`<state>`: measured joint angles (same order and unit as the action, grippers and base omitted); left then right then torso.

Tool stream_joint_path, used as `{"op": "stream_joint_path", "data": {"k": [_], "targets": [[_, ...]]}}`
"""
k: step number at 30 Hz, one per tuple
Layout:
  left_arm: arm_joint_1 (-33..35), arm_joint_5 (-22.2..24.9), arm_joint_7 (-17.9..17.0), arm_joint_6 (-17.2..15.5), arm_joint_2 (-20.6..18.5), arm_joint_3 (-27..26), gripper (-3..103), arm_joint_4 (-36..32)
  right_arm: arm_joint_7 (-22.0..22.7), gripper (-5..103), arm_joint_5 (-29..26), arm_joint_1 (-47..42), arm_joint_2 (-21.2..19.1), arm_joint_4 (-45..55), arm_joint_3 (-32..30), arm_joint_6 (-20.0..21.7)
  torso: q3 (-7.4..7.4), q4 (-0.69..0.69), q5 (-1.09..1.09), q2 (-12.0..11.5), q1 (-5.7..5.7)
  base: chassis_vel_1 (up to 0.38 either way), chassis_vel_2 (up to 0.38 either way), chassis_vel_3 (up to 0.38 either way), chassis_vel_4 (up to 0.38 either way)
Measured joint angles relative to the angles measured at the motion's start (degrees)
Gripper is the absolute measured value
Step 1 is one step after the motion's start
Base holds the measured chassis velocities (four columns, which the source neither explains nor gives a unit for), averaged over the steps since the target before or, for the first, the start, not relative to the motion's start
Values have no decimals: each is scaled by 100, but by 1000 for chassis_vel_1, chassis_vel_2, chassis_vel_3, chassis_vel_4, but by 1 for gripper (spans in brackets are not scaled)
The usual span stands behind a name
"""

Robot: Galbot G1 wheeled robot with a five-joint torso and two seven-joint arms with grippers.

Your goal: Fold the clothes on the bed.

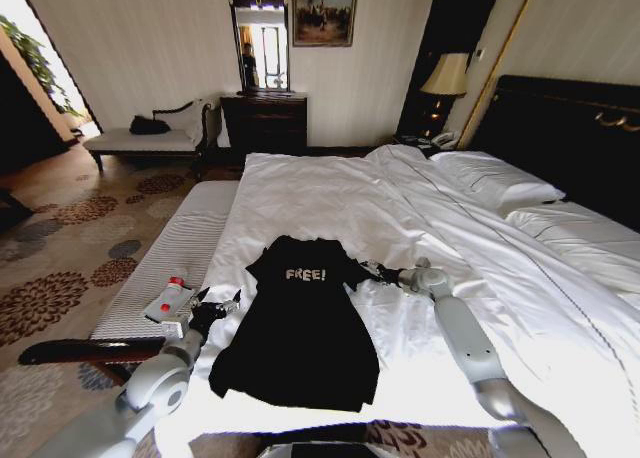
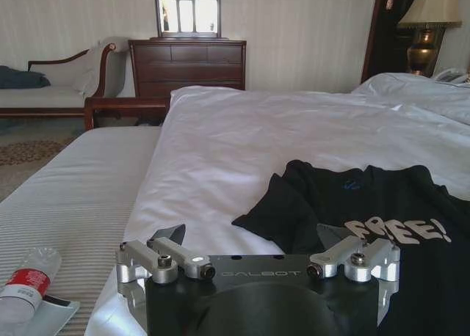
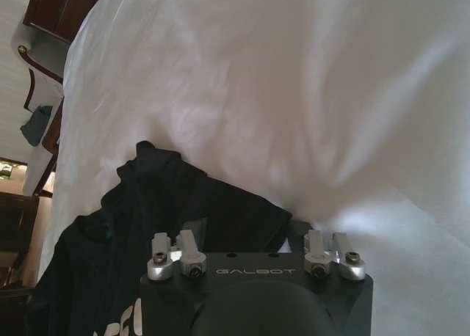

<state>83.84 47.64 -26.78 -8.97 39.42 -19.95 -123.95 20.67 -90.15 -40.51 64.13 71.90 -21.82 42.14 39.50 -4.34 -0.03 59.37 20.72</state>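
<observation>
The clothes are one black T-shirt [image 1: 300, 323] with white "FREE!" lettering, lying flat near the foot of the bed [image 1: 420, 218], collar toward the far end. My left gripper [image 1: 224, 304] hovers open at the bed's left edge, just beside the shirt's left sleeve [image 2: 294, 204]; in the left wrist view the left gripper [image 2: 253, 239] has its fingers [image 2: 170, 235] spread wide over sheet and sleeve. My right gripper [image 1: 372, 272] is open at the shirt's right sleeve. In the right wrist view the right gripper [image 3: 246, 232] straddles the sleeve edge of the T-shirt [image 3: 176, 204].
A grey-striped bench [image 1: 170, 253] runs along the bed's left side, with a plastic bottle [image 1: 173, 296] and a paper on it. Pillows [image 1: 500, 183] and the dark headboard [image 1: 570, 138] are at the right. A dresser [image 1: 264, 123] and chaise [image 1: 150, 136] stand by the far wall.
</observation>
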Motion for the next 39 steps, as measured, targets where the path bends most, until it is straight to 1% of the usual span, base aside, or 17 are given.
{"op": "stream_joint_path", "data": {"k": [1,5,7,10,11,12,13,15,16,17,23,27,31,32,36,37,39], "targets": [[0,0,0,0,0,0,100,0,0,63,0,0,0,0,0,0,0,0,0,0,0,0,0,0,0],[-22,-11,-3,-3,35,30,100,28,69,41,12,-46,26,79,-27,0,0,1,-1,0,0,0,0,0,0],[-24,-15,-3,-3,38,33,100,30,79,41,13,-41,36,78,-29,0,0,0,0,0,0,0,0,0,0],[-27,-18,-14,-9,45,33,100,35,96,25,13,-8,54,68,-30,0,0,3,0,0,0,0,0,0,0],[-27,-18,-14,-9,45,33,100,35,96,25,13,-8,54,68,-30,0,0,3,0,0,0,0,0,0,0],[-27,-17,-25,-11,44,31,100,35,95,19,13,-8,41,66,-19,0,0,2,0,0,0,0,0,0,0],[-25,-14,-31,-13,41,29,100,35,93,19,16,-8,33,61,-13,0,0,2,0,0,0,0,0,0,0],[-12,0,-40,-14,25,22,100,42,82,8,37,-11,23,39,-5,0,0,1,0,0,0,0,0,0,0],[-12,0,-40,-14,25,22,100,42,82,8,37,-11,23,39,-5,0,0,1,0,0,0,0,0,0,0],[-9,7,-46,-15,21,20,100,49,79,3,45,-16,23,27,-5,0,0,1,1,0,0,0,0,0,0],[-90,141,-70,-28,19,13,100,131,57,1,146,-81,16,41,-20,0,0,1,1,0,0,0,0,0,0],[-246,421,5,-67,18,11,100,211,62,1,167,-87,-34,91,-20,0,0,2,0,0,0,0,0,0,0],[-775,1196,299,-189,13,86,100,448,104,1,188,-84,-122,117,36,0,0,2,1,0,0,0,0,0,0],[-775,1196,299,-189,13,86,100,448,104,1,188,-84,-122,117,36,0,0,2,1,0,0,0,0,0,0],[-1802,2030,485,-293,45,448,100,1061,108,1,194,8,-267,19,110,0,0,1,0,0,0,0,0,0,0],[-1802,2030,485,-293,45,448,100,1061,108,1,194,8,-267,19,110,0,0,1,0,0,0,0,0,0,0],[-2329,2408,536,-355,114,734,100,1456,108,1,190,46,-338,-30,137,0,1,0,0,0,1,0,0,0,0]]}}
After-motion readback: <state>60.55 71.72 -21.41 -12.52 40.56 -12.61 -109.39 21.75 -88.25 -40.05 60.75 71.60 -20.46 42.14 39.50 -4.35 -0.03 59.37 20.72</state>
